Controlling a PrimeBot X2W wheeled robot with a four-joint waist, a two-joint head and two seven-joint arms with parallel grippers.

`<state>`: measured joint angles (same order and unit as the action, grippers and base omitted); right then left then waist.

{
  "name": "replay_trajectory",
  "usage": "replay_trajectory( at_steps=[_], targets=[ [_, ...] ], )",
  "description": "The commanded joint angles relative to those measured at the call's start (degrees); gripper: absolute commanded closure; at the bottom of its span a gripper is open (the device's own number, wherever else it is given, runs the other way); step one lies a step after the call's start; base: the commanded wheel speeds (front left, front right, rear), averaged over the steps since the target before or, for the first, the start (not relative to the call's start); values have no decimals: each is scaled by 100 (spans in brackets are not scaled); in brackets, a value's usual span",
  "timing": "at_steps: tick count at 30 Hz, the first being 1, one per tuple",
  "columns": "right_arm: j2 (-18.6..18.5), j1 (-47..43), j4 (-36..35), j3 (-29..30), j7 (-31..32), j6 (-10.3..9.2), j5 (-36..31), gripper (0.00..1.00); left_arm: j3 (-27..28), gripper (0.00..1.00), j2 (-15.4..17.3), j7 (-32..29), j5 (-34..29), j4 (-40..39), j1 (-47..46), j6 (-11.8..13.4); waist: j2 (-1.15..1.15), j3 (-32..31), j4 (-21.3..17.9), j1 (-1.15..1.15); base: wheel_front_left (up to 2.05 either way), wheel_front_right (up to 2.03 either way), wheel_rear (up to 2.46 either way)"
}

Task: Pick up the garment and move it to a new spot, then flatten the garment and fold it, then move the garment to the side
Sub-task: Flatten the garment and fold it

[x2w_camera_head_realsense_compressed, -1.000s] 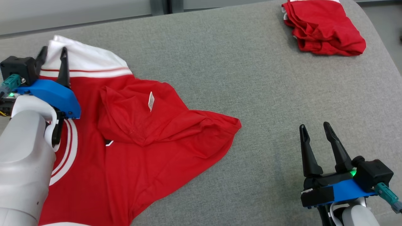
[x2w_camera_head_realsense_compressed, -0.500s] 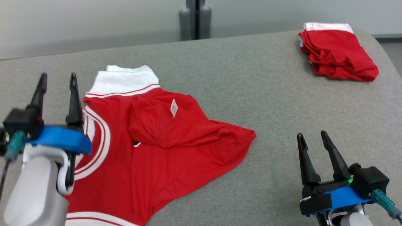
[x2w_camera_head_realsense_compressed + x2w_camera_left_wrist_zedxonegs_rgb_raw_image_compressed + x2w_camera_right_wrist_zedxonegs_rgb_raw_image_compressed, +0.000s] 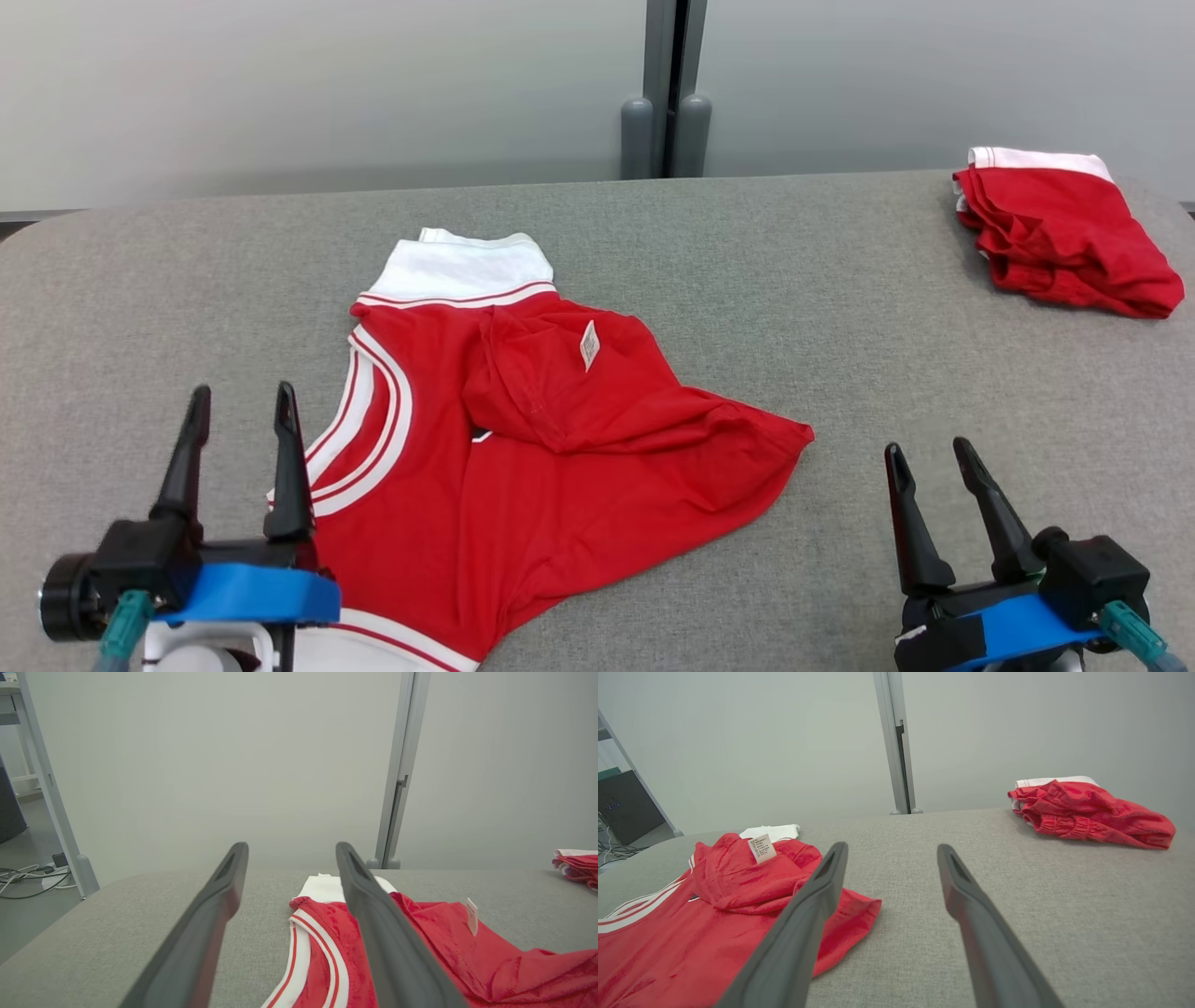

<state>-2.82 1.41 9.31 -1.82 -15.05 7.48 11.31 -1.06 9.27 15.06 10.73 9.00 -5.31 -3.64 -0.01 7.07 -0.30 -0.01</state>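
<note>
A red garment [image 3: 523,467] with white trim lies crumpled on the grey table, one part folded over itself with a small white label showing. It also shows in the left wrist view [image 3: 420,947] and the right wrist view [image 3: 714,914]. My left gripper [image 3: 238,403] stands open at the lower left, just left of the garment's striped white edge, holding nothing. My right gripper [image 3: 929,453] is open at the lower right, apart from the garment's right corner, with nothing between its fingers.
A second red garment [image 3: 1064,245], folded with a white band, lies at the table's far right corner, also seen in the right wrist view [image 3: 1087,812]. The grey table [image 3: 840,308] ends at a pale wall with a grey post [image 3: 665,89].
My left gripper has let go of the garment's white end, opened and drawn back to the lower left. The head camera has tilted up, shifting the whole picture. The right gripper has moved a little nearer the garment.
</note>
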Motion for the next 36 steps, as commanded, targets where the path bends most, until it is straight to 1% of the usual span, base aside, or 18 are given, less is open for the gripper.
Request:
replay_trajectory(
  at_steps=[1, 6, 10, 26, 30, 36],
  targets=[
    [-13, -92, 12, -7, -17, 3, -34, 0, 45, 0, -88, 14, -70, -88, 137, -47, 1, -21, 31, 1, 0, 0, 0],
    [-14, -166, 43, -26, -17, 2, -31, 0, 184, 0, -341, 14, -184, -203, 500, -134, 1, -91, 83, 1, 0, 0, 0],
    [-13, -201, 79, -37, -17, 3, -27, 0, 267, 0, -449, 14, -264, -198, 645, -186, 1, -155, 111, 1, 0, 0, 0],
    [-37, -276, 177, -124, -17, 3, -7, 0, 437, 0, -571, 14, -464, -175, 736, -316, 1, -242, 132, 1, 0, 0, 0],
    [-160, -155, 249, -364, -18, 3, -54, 0, 401, 0, -594, 14, -473, -144, 747, -340, 1, -256, 159, 1, 0, 0, 0],
    [-506, 434, 546, -862, -17, 3, -98, 0, 315, 0, -621, 13, -494, -155, 662, -344, 1, -187, 243, 1, 0, 0, 0]
  ],
)
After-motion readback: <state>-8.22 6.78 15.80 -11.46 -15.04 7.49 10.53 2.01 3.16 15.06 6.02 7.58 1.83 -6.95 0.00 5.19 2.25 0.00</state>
